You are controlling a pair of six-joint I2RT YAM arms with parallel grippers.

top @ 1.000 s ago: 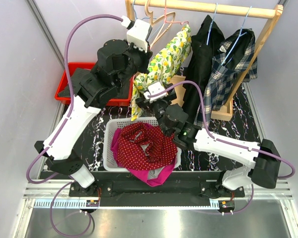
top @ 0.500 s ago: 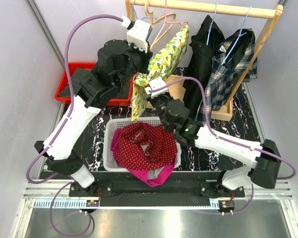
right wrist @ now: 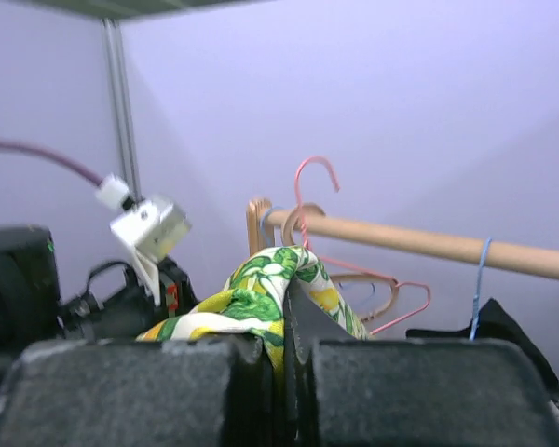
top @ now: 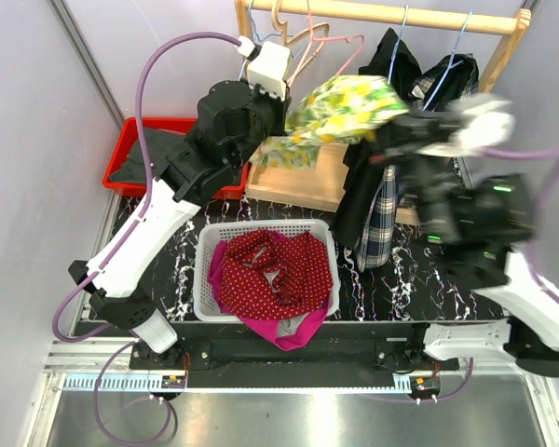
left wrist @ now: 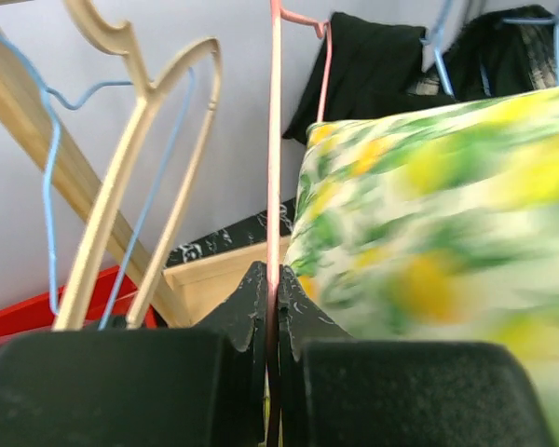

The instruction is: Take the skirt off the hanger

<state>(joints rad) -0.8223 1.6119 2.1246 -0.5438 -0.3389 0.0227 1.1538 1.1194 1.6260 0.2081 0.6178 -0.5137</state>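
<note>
Left wrist view: left pincer (left wrist: pixel 271 279) is clamping fully closed on the thin pink wire hanger (left wrist: pixel 276 140), with the wire running straight up from between its fingers. It's likely anchoring the hanger so the fabric slides off instead of dragging the hanger along. Blurred yellow-and-green lemon-print skirt (left wrist: pixel 429 205) is spreading just right of that pincer.

Right pincer (right wrist: pixel 281 303) is pinching shut on a fold of the skirt, with cloth bunching directly above its tips. The light wooden rail (right wrist: pixel 419 240) is sitting beyond and above it.

Top view: skirt is stretching between the two pincers. The right arm (top: pixel 484 214) is raised and motion-blurred, so it's probably pulling away from the left pincer. Can't tell whether the waistband is off the hanger.

White plastic basket (top: pixel 205 270) holding red clothes is sitting below both pincers on the black marbled tabletop (top: pixel 391 279), presumably the drop spot. Risk: hanger twisting in the left grip.
</note>
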